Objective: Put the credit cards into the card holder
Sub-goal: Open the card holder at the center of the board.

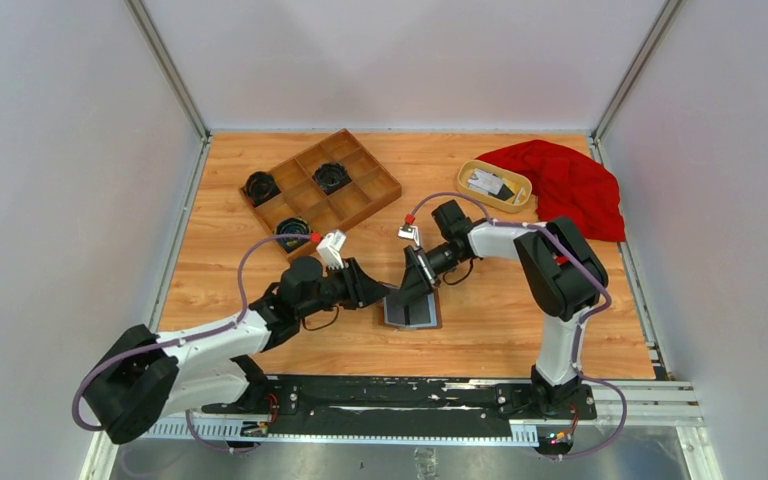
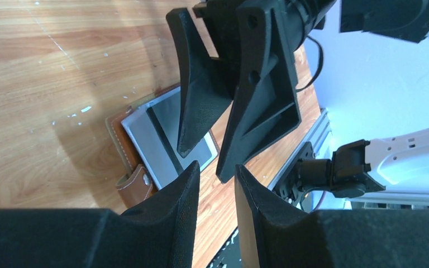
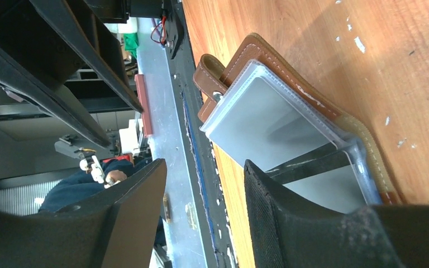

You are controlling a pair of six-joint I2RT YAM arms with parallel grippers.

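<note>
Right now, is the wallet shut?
No, the wallet lies open, with its grey inside showing.

Light wood-grain counter (image 1: 430, 170), small white flecks on it. Plain pale grey back wall (image 1: 400, 60), left wall (image 1: 50, 200) and right wall (image 1: 730, 200) the same. Aluminium posts (image 1: 167, 68) at both back corners. Metal ledge (image 1: 410, 462) along near edge. Soft, even light.
</note>
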